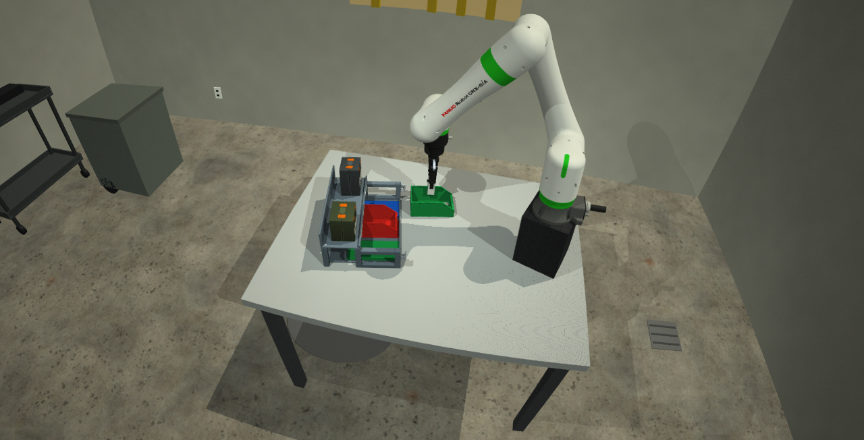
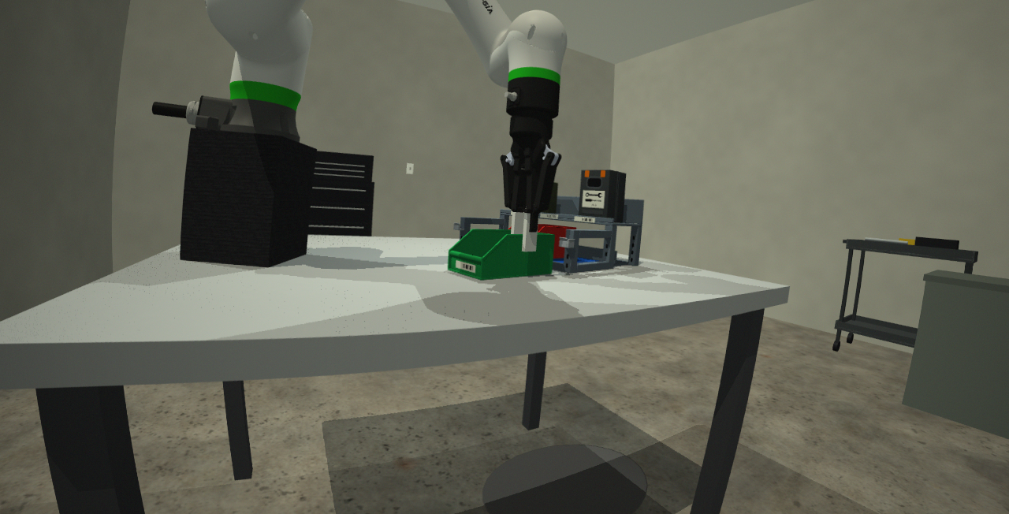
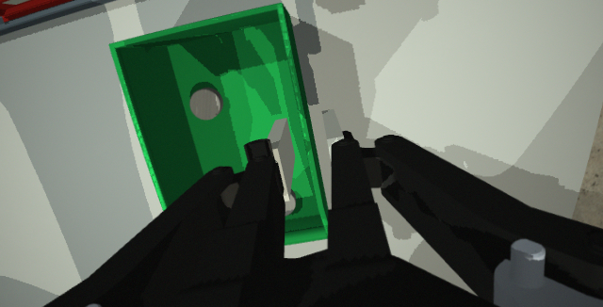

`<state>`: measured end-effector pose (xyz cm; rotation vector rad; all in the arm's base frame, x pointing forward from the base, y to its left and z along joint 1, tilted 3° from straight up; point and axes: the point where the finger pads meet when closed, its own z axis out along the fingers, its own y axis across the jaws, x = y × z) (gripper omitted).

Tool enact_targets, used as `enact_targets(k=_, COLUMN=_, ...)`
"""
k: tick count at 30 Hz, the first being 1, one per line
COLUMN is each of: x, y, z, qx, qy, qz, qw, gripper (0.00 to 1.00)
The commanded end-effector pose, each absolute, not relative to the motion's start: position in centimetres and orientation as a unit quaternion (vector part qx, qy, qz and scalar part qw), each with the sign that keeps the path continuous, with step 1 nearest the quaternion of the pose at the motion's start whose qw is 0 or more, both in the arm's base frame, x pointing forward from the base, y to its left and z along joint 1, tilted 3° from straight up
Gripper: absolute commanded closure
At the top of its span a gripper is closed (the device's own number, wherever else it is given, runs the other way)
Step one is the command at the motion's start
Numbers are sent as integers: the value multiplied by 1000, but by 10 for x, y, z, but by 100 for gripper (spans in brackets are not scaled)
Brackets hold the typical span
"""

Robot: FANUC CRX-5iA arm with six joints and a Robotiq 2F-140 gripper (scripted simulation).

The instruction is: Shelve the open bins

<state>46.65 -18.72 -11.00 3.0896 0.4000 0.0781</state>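
Observation:
The green bin (image 1: 432, 202) stands on the table beside the shelf (image 1: 361, 223), its labelled front facing away from it; it also shows in the exterior view (image 2: 500, 257). In the wrist view the green bin (image 3: 217, 109) holds two grey round parts (image 3: 205, 104). My gripper (image 3: 308, 134) points down, partly open, straddling the bin's right long wall near its middle. One pad is inside the bin and one outside, with small gaps to the wall. It also shows in the top and exterior views (image 1: 431, 189) (image 2: 527, 239). The red bin (image 1: 380, 221) sits in the shelf.
The shelf has a blue mark (image 1: 381, 202) behind the red bin and green marks (image 1: 379, 245) at its near end. Two dark boxes (image 1: 345, 202) stand apart along its left side. The robot's black base (image 1: 543, 237) stands at the table's right side.

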Motion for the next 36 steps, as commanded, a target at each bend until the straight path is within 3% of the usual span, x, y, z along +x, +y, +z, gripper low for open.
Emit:
enact_targets(k=1, x=467, y=-187, z=-110, qx=991, qy=128, qz=25, qw=13, gripper=85)
enact_targets(k=27, x=467, y=-187, z=-114, qx=991, qy=128, qz=25, qw=13, gripper=85)
enact_targets(k=28, x=467, y=-187, z=-114, qx=991, qy=128, qz=25, qw=13, gripper=100)
enact_targets(k=36, x=467, y=-187, z=-114, qx=991, qy=128, qz=25, qw=13, gripper=100)
